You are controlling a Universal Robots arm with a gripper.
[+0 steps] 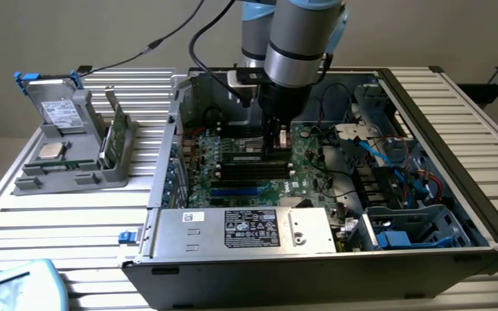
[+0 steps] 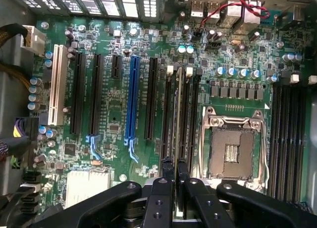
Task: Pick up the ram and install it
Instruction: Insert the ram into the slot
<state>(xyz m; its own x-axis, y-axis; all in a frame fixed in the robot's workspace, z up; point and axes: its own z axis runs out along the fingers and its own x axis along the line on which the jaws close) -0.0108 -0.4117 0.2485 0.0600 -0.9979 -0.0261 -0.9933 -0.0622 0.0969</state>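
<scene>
My gripper reaches down into the open computer case, over the black memory slots of the green motherboard. In the wrist view the ram appears edge-on as a thin stick, standing along a memory slot between two neighbouring black slots. The gripper is shut on the ram's near end, with a black finger pressed on each side. I cannot tell whether the ram is seated in the slot.
An empty processor socket lies beside the memory slots, with a blue expansion slot on the other side. The silver power supply fills the case front. Cables run at the exterior view's right. A grey holder with a green card stands outside, left.
</scene>
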